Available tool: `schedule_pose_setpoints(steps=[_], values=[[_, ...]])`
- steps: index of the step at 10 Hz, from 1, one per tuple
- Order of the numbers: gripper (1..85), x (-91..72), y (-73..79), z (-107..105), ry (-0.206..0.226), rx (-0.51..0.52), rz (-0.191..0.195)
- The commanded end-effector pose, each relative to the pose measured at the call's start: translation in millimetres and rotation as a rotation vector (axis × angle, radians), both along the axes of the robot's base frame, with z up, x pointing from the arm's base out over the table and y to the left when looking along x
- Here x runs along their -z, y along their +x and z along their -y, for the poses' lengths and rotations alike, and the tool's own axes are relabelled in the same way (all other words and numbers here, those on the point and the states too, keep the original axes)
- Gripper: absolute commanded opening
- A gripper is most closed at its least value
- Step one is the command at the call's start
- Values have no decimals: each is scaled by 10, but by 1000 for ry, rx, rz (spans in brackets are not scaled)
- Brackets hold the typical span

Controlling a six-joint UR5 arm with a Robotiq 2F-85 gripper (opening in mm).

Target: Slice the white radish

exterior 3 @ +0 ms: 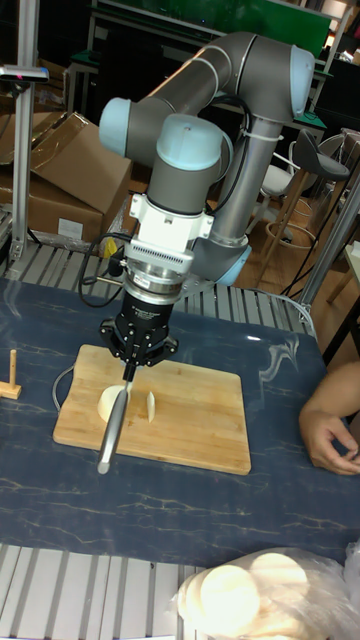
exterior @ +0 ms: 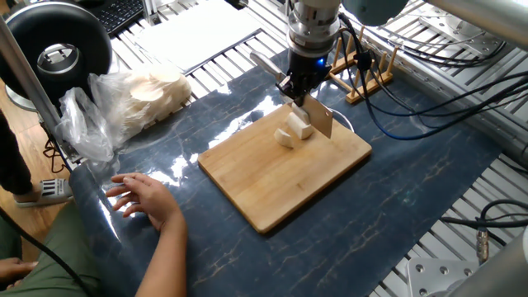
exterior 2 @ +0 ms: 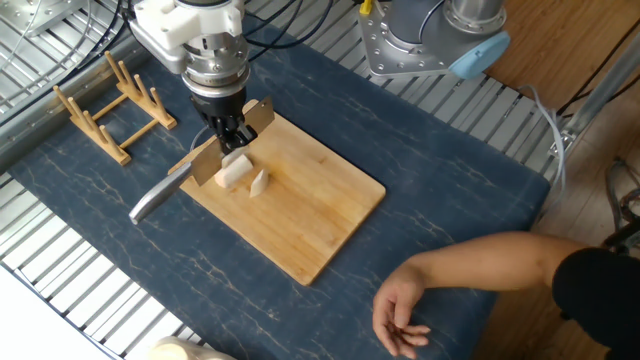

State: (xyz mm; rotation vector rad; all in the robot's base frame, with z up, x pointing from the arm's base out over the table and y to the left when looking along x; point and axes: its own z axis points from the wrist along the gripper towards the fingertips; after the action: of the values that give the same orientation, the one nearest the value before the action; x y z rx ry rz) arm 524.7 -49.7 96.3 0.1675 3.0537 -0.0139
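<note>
The hand (exterior 2: 231,131) clamps the knife (exterior 2: 205,166) over the radish (exterior 2: 233,171) at the board's (exterior 2: 300,215) rack-side end. Press straight down, blade vertical, beside the cut slice (exterior 2: 258,182).

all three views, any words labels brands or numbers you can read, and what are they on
No text can be read in any view.
The grey robot arm with light blue joint caps shows no legible brand or label.
The round black device has a silver centre mark, too small to read.
The black keyboard keys are too blurred to read.
The bamboo cutting board and the wooden rack are unmarked.
</note>
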Motion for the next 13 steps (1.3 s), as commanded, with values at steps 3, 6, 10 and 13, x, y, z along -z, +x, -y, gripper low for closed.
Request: schedule_pose_setpoints(steps=[3, 6, 10, 13], values=[[10, 45, 17, -14, 30, -1, 22], [10, 70, 32, 0, 38, 5, 33], [10, 82, 38, -10, 54, 11, 38], [10, 94, 39, -14, 61, 14, 41]])
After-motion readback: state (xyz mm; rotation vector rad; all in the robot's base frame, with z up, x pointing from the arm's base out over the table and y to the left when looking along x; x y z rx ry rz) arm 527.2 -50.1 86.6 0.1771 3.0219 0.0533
